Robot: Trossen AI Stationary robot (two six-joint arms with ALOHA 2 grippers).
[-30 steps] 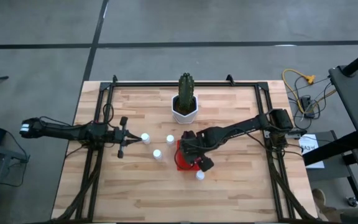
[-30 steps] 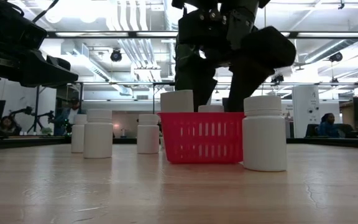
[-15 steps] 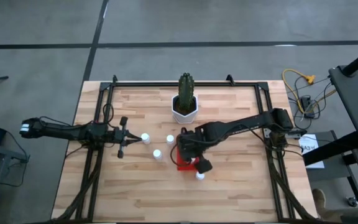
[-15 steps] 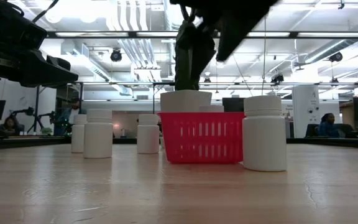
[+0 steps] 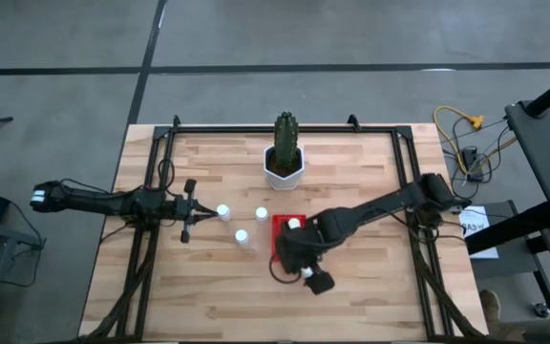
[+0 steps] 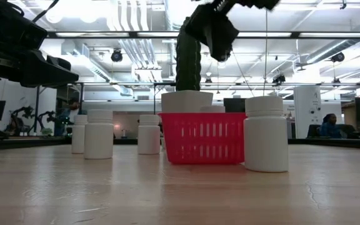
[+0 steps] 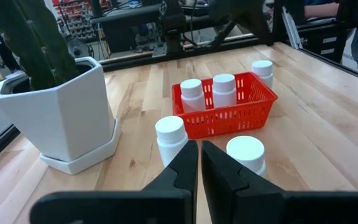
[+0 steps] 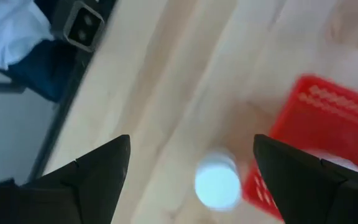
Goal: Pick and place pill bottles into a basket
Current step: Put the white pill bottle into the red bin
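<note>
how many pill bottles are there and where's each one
6. Two stand in the red basket: and. One stands just outside its far end. Three stand on the table beside it.

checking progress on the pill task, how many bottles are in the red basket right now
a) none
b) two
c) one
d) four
b: the left wrist view shows two white pill bottles standing inside the red basket, with the other bottles out on the table.
</note>
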